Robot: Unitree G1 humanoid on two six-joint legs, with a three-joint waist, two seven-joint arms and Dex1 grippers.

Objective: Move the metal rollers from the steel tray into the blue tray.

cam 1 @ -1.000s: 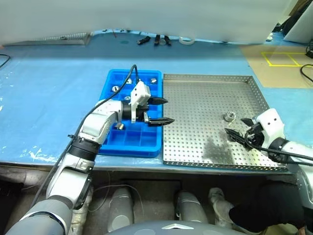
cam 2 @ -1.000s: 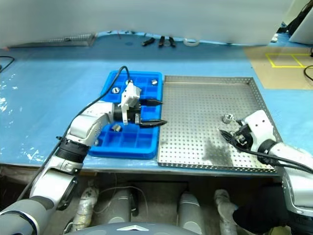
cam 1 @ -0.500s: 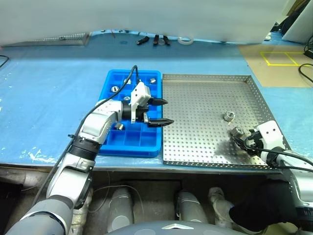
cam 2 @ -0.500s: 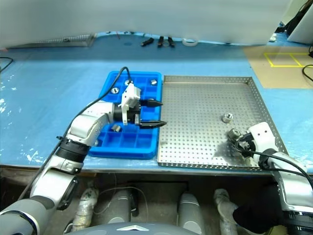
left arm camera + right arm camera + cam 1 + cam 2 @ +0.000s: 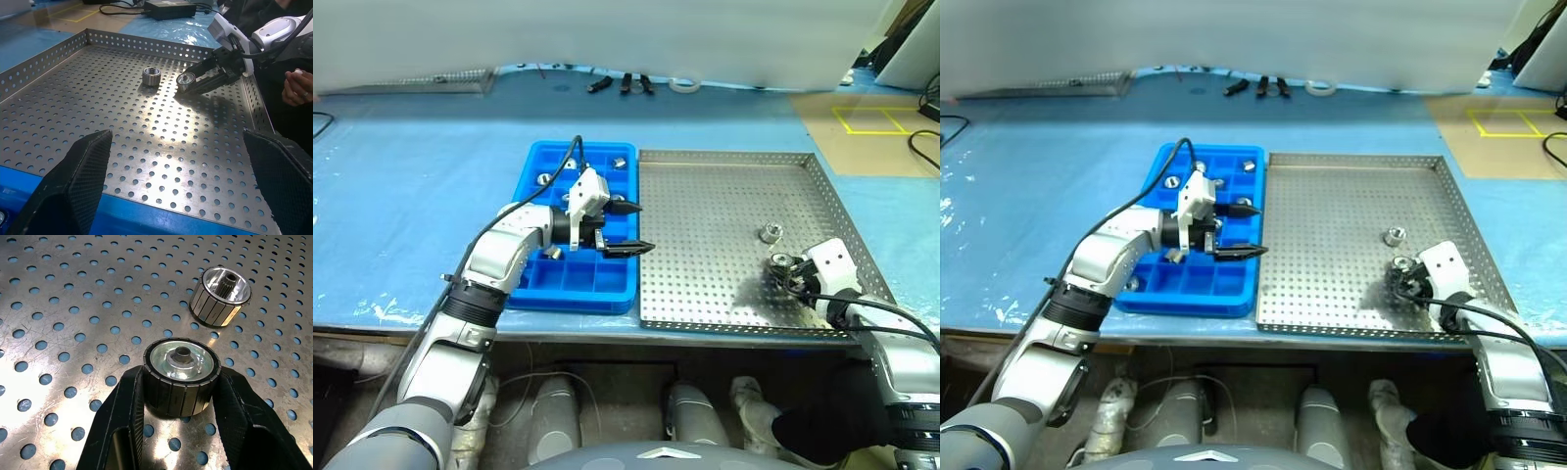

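1. Pale blue tabletop (image 5: pixel 411 186) carries the steel tray (image 5: pixel 724 186), with the blue tray (image 5: pixel 530 157) touching its left side.
2. Right gripper (image 5: pixel 178 396) jaws clench one roller (image 5: pixel 180 374), axis upright, near-right on the steel tray; second roller (image 5: pixel 220 296) lies just beyond.
3. Left gripper (image 5: pixel 631 227) jaws gape, empty, well apart over the trays' shared edge.

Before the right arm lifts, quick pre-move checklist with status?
1. Right hand shut on a roller, a finger on each side: ok.
2. Second roller lies apart from the gripped one: ok.
3. Gripped roller lifted off the steel tray: not ok, it sits on the perforated floor.
4. Left hand open, holding nothing: ok.
5. Blue tray has free compartments: ok, most of near row looks empty.
6. Grip firm enough to hold through the lift: cannot tell.
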